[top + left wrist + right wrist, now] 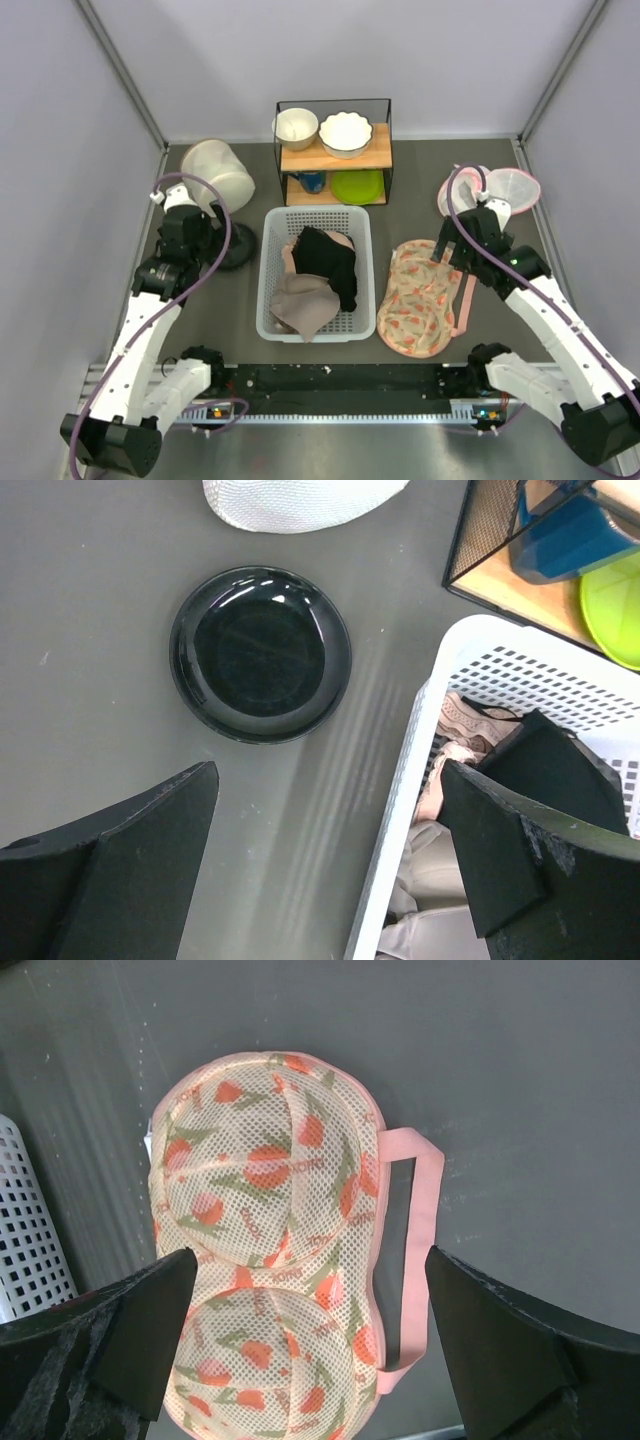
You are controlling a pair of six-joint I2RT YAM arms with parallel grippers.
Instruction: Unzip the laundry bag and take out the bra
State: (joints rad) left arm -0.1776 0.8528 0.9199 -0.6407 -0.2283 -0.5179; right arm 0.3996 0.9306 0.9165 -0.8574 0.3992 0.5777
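The laundry bag [216, 171] sits at the far left of the counter [420, 195], just beyond a black dish [260, 652], with neither arm touching it. The left gripper [325, 790] hangs wide open and empty over the dish and the rim of the white basket [403, 772]. The right gripper [310, 1260], likewise spread and empty, hangs over the floral mesh piece [265, 1230] (pink strap along one side).

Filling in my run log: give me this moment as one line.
left gripper: open, near black dish | right gripper: open, above floral piece | laundry bag: untouched, back left
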